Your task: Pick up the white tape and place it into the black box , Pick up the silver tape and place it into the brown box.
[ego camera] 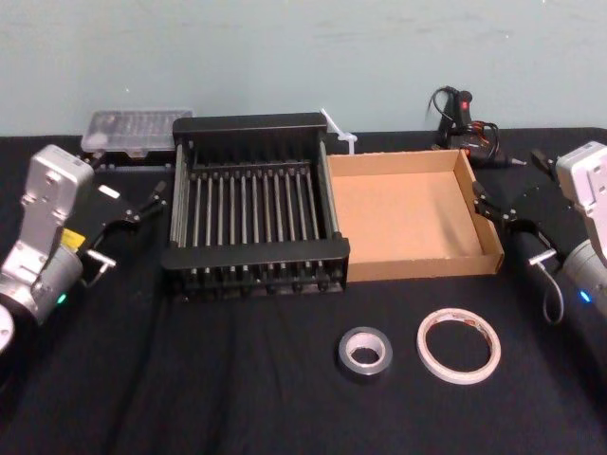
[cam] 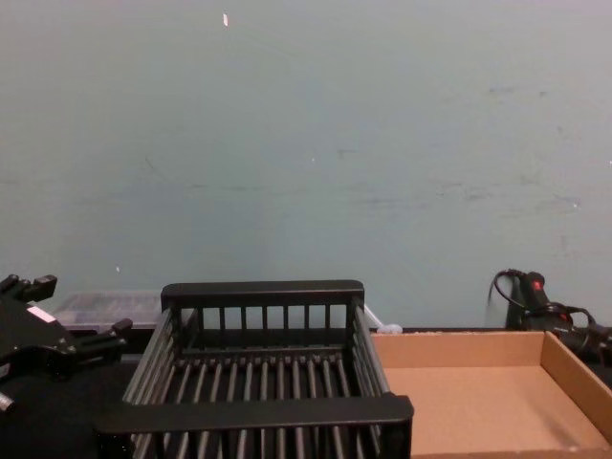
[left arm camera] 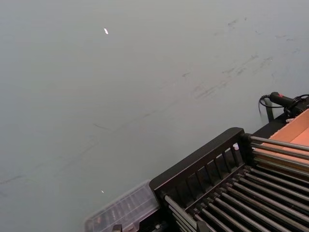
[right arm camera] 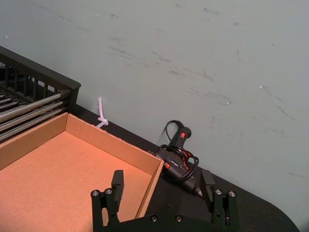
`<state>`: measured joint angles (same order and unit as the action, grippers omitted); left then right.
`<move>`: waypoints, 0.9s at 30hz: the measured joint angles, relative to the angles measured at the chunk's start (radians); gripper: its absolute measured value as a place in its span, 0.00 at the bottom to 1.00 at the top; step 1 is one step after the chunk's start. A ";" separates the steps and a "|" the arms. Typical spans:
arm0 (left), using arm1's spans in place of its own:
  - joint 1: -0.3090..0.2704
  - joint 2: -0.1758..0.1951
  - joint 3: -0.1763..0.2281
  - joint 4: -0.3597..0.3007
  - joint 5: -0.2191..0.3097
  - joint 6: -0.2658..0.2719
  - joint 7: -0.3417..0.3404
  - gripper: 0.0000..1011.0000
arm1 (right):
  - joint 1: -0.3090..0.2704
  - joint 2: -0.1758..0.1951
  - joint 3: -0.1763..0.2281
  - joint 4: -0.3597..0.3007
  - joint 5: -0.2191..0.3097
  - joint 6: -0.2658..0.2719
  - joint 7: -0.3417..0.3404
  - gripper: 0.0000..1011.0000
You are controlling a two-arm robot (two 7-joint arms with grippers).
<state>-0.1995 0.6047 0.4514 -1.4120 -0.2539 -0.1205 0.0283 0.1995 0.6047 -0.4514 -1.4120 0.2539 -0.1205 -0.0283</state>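
White tape point(ego camera: 458, 344) lay on the tabletop point(ego camera: 237, 389) at 5 o'clock from the brown box point(ego camera: 408, 270), silver tape point(ego camera: 365, 354) just beside it at 9. Black box point(ego camera: 251, 254) touched the brown one's 9 o'clock side. My left fingers point(ego camera: 157, 192) and right fingers point(right arm camera: 117, 182) gaped wide, both empty, flanking the boxes.

Boxes: you had the black box point(ego camera: 256, 252) against the left side of the brown box point(ego camera: 417, 266), both on the table point(ego camera: 190, 389).
Tapes: you saw the silver tape point(ego camera: 349, 354) just left of the white tape point(ego camera: 428, 344), apart, before the brown box.
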 joint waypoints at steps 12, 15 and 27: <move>0.000 0.000 0.000 0.000 0.000 0.000 0.000 0.99 | 0.000 0.000 0.000 0.000 0.000 0.000 0.000 0.99; 0.000 0.000 0.000 0.000 0.000 0.000 0.000 0.99 | 0.000 0.000 0.000 0.000 0.000 0.000 0.000 0.99; 0.000 0.000 0.000 0.000 0.000 0.000 0.000 0.99 | 0.000 0.000 0.000 0.000 0.000 0.000 0.000 0.99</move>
<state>-0.1995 0.6047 0.4514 -1.4120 -0.2539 -0.1205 0.0283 0.1995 0.6047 -0.4514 -1.4120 0.2538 -0.1205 -0.0283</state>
